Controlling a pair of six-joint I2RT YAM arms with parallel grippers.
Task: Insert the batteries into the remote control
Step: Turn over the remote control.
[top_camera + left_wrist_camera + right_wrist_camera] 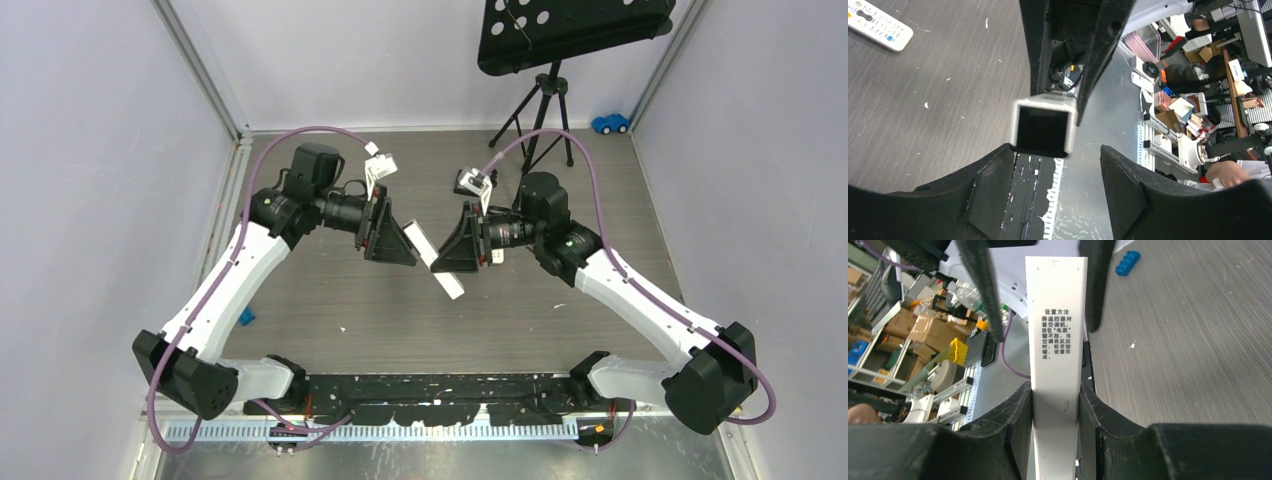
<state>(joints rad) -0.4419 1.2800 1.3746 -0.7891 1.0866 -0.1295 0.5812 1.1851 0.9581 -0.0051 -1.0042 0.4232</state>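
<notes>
From above, the white remote control [432, 258] is seen held off the counter [400, 320] between both arms. At the left wrist, the left end effector [1057, 165] is spread wide and empty, the remote's dark end just ahead; it is best centred there before being closed. At the right wrist, the right end effector [1055, 405] is clamped on the remote's labelled body. No batteries are seen.
</notes>
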